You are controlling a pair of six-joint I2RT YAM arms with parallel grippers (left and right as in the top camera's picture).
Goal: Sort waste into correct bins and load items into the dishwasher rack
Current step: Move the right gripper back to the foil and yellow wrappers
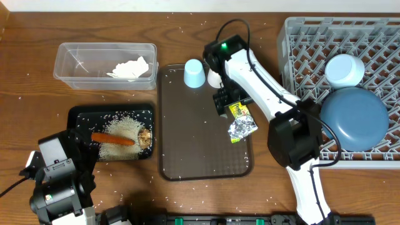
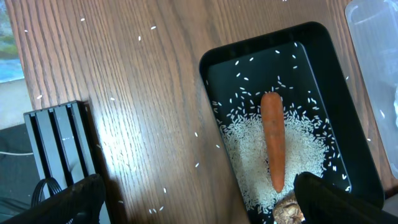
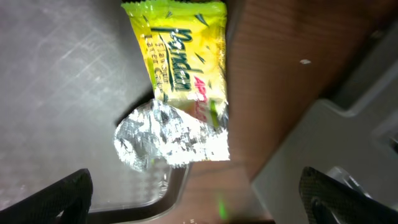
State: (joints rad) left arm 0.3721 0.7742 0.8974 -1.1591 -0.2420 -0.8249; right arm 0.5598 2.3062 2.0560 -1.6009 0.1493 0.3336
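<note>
Both jaws stand released, empty; the right wrist view shows lettering on the yellow-green wrapper (image 3: 177, 68).

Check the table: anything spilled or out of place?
Loose rice grains are scattered over the wooden table, outside the black tray. The yellow-green wrapper lies at the brown tray's right edge, its silver end over the rim.

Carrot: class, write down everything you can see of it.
The carrot is smooth, orange and whole, rounded at one end, tapering toward the other. It lies flat on a bed of rice in the black tray, its narrow tip beside a brown lump. Only the rice visibly touches it.
</note>
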